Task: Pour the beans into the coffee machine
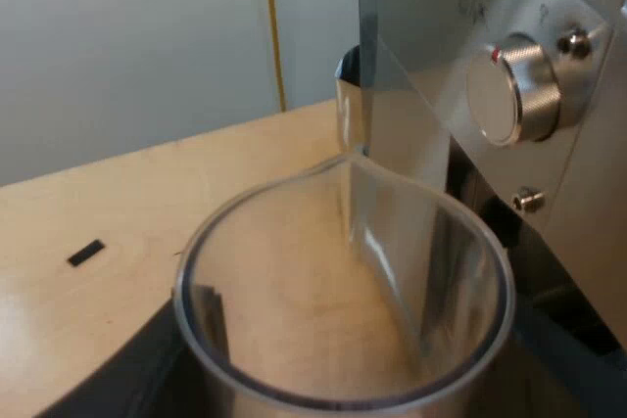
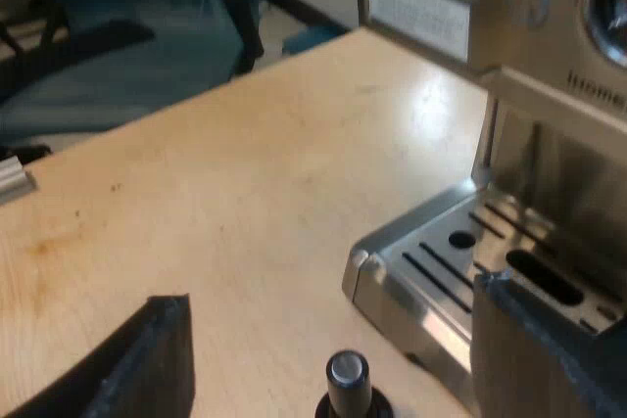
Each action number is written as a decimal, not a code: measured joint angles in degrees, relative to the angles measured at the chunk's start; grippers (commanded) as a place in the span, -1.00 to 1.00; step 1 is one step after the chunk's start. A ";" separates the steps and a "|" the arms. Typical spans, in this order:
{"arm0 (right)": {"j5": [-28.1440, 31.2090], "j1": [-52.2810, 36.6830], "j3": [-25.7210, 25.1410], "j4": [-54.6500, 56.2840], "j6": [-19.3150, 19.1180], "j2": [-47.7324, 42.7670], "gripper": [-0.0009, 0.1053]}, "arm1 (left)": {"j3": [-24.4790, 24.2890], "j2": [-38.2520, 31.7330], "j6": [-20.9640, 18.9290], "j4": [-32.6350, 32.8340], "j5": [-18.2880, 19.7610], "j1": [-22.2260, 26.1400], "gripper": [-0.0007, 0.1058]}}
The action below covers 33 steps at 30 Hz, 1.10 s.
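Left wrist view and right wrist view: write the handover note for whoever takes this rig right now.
Left gripper: shut on the clear round measuring glass, held beside the brushed-steel espresso machine, near its knurled metal knob.
Right gripper: open, holding nothing, over the black-knobbed tamper with a silver cap, which stands on the light wooden table by the machine's slotted drip tray.
Done: the glass is in grip; I see no beans in it.
Left: check that the beans reached the hopper; if so, set the glass down.
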 measured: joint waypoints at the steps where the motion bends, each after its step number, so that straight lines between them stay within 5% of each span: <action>1: 0.04 0.00 0.00 0.00 0.00 0.39 0.18 | 0.29 -0.02 -0.43 -0.32 0.13 0.00 -0.49; 9: -0.11 0.00 0.00 -0.68 0.10 5.12 0.18 | 12.74 -0.11 -8.07 -16.61 5.92 5.23 -0.49; 21: -0.11 0.00 0.00 -8.95 0.24 12.40 0.18 | 32.15 -0.24 -8.81 -45.13 7.90 5.45 -0.49; 33: -0.11 0.00 0.00 -15.11 0.93 18.02 0.18 | 36.53 6.90 -8.62 -55.22 5.92 5.15 -0.49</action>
